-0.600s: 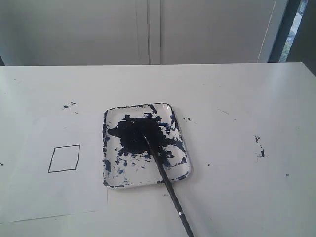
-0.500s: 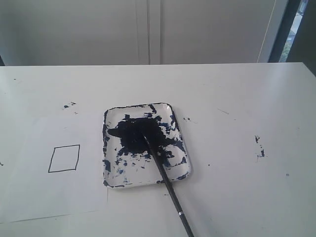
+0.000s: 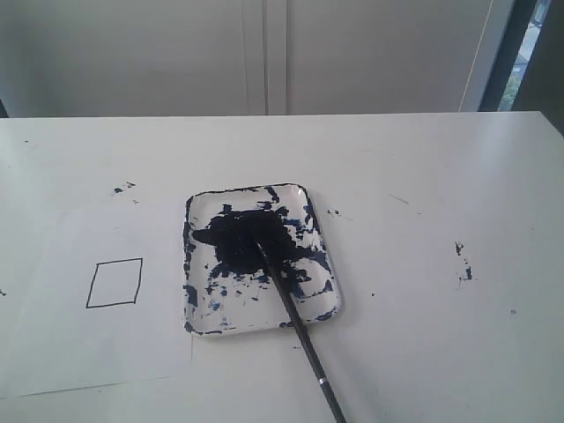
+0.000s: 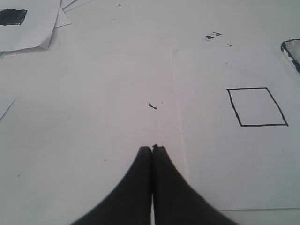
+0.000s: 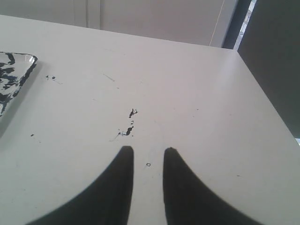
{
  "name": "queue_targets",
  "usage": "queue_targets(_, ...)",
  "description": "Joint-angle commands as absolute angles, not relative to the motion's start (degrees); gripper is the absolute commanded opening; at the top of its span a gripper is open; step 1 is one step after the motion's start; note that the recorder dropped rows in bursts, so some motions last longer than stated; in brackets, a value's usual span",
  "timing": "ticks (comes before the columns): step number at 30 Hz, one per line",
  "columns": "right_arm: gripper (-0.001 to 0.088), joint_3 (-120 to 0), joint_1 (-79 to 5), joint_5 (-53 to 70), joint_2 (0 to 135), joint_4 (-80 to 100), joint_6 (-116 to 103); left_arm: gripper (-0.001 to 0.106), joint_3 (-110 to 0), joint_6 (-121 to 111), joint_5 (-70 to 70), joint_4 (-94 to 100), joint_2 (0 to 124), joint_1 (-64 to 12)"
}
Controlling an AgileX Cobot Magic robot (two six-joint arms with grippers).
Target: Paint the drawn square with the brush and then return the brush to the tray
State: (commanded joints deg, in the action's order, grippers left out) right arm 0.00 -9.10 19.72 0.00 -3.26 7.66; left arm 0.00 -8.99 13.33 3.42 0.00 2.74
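One brush (image 3: pixel 298 335) resting in tray (image 3: pixel 201 204), drawn square (image 3: pixel 115 283) blank

A white table (image 3: pixel 423 167) fills most of my exterior view. A sheet of paper (image 3: pixel 53 352) lies flat on it at the lower left, its upper edge hard to make out against the tabletop. Dark paint specks (image 3: pixel 122 189) sit left of centre, above the sheet. A smaller pair (image 3: pixel 333 212) lies just right of centre, and a smeared cluster (image 3: pixel 463 263) marks the right side. Behind the table stands a pale panelled wall (image 3: pixel 132 53), with a sliver of window (image 3: pixel 527 44) at the upper right. My left wrist view shows loose sheets (image 4: pixel 37 33) overlapping on the table, one bearing a dark painted patch (image 4: pixel 12 17), and a lone speck (image 4: pixel 153 106) on bare table.
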Motion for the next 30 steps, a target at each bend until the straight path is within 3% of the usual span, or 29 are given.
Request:
queue_targets(21, 0.023, 0.0, -9.1, 14.39, 0.0, -3.02, 7.64, 0.0, 0.0, -5.56, 13.18, 3.42, 0.0, 2.74)
queue_targets(30, 0.023, 0.0, -9.1, 10.14, 0.0, -3.02, 7.4, 0.0, 0.0, -5.52, 6.7, 2.8, 0.0, 2.74)
